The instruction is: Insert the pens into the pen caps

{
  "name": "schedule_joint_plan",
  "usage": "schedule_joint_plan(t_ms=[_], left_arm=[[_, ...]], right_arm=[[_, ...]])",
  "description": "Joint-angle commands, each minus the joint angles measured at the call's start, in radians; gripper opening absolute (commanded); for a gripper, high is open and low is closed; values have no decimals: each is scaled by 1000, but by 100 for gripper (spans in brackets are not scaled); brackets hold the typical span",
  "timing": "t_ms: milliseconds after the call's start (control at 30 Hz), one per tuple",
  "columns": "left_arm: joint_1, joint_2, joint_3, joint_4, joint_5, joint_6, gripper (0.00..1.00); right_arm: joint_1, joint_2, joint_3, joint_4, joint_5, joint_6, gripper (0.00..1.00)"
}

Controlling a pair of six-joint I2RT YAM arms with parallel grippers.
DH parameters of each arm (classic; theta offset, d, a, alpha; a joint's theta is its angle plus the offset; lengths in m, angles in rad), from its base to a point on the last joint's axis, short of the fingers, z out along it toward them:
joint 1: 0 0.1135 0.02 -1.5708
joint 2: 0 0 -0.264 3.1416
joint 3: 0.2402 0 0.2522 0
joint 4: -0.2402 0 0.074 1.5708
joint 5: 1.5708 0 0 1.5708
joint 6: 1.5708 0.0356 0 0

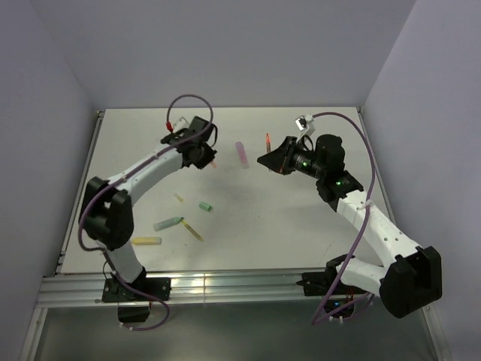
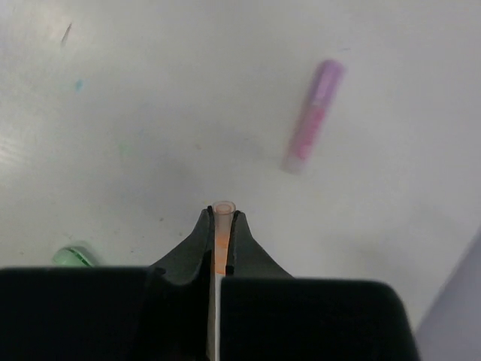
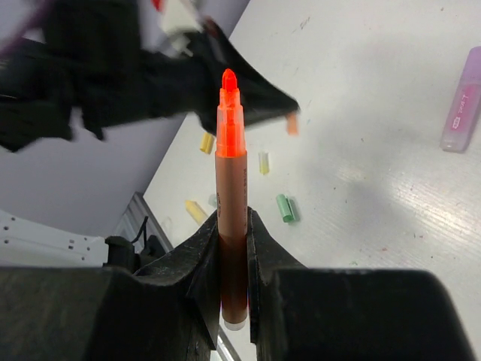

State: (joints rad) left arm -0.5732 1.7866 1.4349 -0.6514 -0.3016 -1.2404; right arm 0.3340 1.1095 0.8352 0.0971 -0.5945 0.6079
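My left gripper [image 1: 208, 156] [image 2: 222, 216] is shut on a short orange cap [image 2: 222, 226], open end pointing out past the fingertips. My right gripper [image 1: 268, 159] [image 3: 233, 219] is shut on the orange-red pen [image 3: 231, 173] [image 1: 267, 140], tip up and uncapped. In the right wrist view the pen tip stands well apart from the left gripper's orange cap [image 3: 291, 125], which is farther off and lower down. A pink-purple pen [image 1: 241, 154] [image 2: 313, 116] [image 3: 462, 109] lies on the table between the grippers. A mint green pen [image 1: 167, 223], yellow pen [image 1: 146, 241] and olive-yellow pen [image 1: 194, 231] lie front left.
A green cap [image 1: 205, 207] [image 3: 285, 208] [image 2: 73, 256] and a small yellow cap [image 1: 179, 198] [image 3: 264, 162] lie on the white table [image 1: 301, 218]. Grey walls close the left, back and right sides. A metal rail [image 1: 225, 286] runs along the near edge.
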Motion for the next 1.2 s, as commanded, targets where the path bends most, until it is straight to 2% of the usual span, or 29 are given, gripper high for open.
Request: schedule_joint_plan(t_ms=[0, 33, 133, 167, 367, 500, 667, 833, 1167], left_arm=[[36, -159, 28, 151, 94, 251, 0], [45, -180, 27, 218, 163, 328, 0], [70, -256, 30, 285, 226, 392, 0], [79, -289, 27, 358, 287, 432, 0], [114, -406, -68, 642, 494, 449, 0], [118, -458, -105, 777, 563, 483, 0], [127, -530, -166, 871, 621, 519, 0], [128, -575, -254, 992, 703, 483, 0], [128, -523, -271, 1030, 731, 455, 0]], right_arm=[[16, 22, 16, 65, -27, -16, 0], [22, 36, 21, 64, -27, -20, 0], [66, 64, 50, 72, -18, -23, 0], [85, 76, 82, 66, -14, -25, 0], [235, 141, 208, 52, 47, -33, 0], [250, 193, 257, 78, 25, 0, 0], [261, 222, 291, 96, 27, -13, 0], [264, 213, 265, 145, 16, -2, 0], [287, 214, 269, 131, 22, -10, 0]])
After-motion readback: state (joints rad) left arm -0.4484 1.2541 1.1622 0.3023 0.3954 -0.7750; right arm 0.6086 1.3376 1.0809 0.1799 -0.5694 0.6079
